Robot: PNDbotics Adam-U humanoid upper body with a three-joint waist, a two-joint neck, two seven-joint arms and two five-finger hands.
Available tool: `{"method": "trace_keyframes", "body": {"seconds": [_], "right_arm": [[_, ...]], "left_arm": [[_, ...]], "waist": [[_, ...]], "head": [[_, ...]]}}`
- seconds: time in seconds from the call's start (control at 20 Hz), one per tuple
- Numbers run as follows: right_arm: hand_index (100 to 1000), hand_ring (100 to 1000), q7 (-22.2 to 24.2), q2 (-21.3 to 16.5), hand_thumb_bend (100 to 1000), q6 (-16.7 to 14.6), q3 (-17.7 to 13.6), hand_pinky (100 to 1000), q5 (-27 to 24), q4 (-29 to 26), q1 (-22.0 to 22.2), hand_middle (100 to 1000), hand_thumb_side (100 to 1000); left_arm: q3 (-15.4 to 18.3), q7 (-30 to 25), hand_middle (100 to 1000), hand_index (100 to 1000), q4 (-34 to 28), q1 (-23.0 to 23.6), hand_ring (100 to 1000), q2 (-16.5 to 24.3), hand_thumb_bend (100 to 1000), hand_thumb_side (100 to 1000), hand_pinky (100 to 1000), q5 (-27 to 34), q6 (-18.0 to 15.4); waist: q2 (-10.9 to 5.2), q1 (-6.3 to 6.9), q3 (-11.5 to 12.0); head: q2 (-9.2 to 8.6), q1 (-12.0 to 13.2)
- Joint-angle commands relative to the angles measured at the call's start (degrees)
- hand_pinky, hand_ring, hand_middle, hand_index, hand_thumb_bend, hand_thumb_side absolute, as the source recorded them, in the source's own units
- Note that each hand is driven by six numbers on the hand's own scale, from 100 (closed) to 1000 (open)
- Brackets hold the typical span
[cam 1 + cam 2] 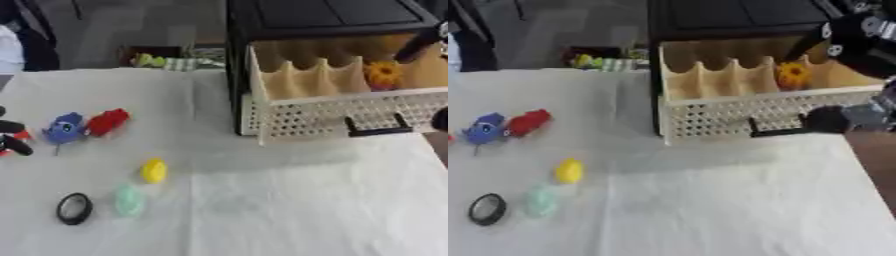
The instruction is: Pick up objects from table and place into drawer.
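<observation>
The drawer (332, 117) is pulled out of the black cabinet (332, 20) up at about 1 o'clock, white perforated front with a black handle (378, 131) on it. Inside there are scalloped cardboard dividers, and an orange flower-looking thing (794, 75) sits in one of the right-hand compartments.

The right hand (859, 42) is up at 2 o'clock over the drawer's right end, with a dark finger angled down toward the orange thing. It's pretty smeared there, so I honestly can't tell if the fingers are curled or loose, or whether it touches the flower at all. A rounded black part of the same arm sits just beside the handle in the right eye view.

The left hand (12, 137) barely pokes in at 9 o'clock, just dark fingertips at the edge with something red by them. Can't tell its grip either.

The rest is on the white tablecloth (289, 205): a blue toy (63, 127) and a red toy (108, 121) touching each other around 9 to 10 o'clock, a yellow egg-shaped piece (154, 170) nearer the middle, a pale green piece (129, 200) just below it, and a black ring (74, 208) beside that at 7 o'clock.
</observation>
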Motion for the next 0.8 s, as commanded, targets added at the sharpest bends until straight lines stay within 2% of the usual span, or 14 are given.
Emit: {"method": "trace_keyframes", "body": {"seconds": [0.05,0.25,0.45,0.55,0.6,0.65,0.7,0.8], "right_arm": [[760,100,-6.0,1.6,530,1.2,-2.4,100,-4.6,-0.6,-1.7,100,792],[739,100,-14.4,5.0,452,2.1,-3.1,100,-8.9,-0.6,-3.0,100,831],[708,106,-22.5,7.8,350,2.3,-3.3,100,-10.7,-0.6,-4.0,100,856],[707,184,-26.0,8.9,301,1.7,-2.9,100,-11.1,-0.6,-4.4,100,856],[710,251,-27.5,9.5,263,1.1,-2.7,163,-11.4,-0.6,-4.7,100,860],[711,278,-29.0,10.1,256,0.3,-2.5,192,-11.6,-0.6,-5.0,100,864],[713,345,-30.2,10.6,240,-0.4,-2.4,267,-11.7,-0.6,-5.2,133,871],[716,409,-32.1,11.7,212,-2.2,-1.9,348,-12.0,-0.6,-5.8,212,882]], "left_arm": [[0.6,0.3,624,765,-0.8,-0.3,586,0.4,100,891,423,-0.1,-0.3],[0.6,0.4,624,764,-0.8,-0.4,586,0.3,100,890,423,0.0,-0.5],[0.7,0.5,624,764,-0.8,-0.4,586,0.4,100,886,423,0.0,-0.7],[0.6,0.6,624,764,-0.8,-0.5,586,0.4,100,883,423,0.1,-0.9],[0.7,0.6,625,764,-0.8,-0.6,586,0.4,100,880,423,0.1,-1.0],[0.7,0.7,625,764,-0.8,-0.6,586,0.5,100,879,423,0.1,-1.1],[0.7,0.8,625,764,-0.8,-0.7,586,0.6,100,873,423,0.1,-1.2],[0.8,1.0,625,764,-0.8,-0.9,586,1.1,100,867,423,0.1,-1.7]], "waist": [[-1.15,0.05,-0.1],[-1.17,0.41,-0.1],[-1.2,0.81,0.0],[-1.2,0.97,0.1],[-1.2,1.06,0.2],[-1.2,1.15,0.2],[-1.21,1.23,0.3],[-1.19,1.41,0.4]], "head": [[0.4,0.4],[0.37,0.6],[0.43,0.7],[0.44,0.8],[0.46,0.8],[0.47,0.8],[0.52,0.9],[0.62,1.1]]}}
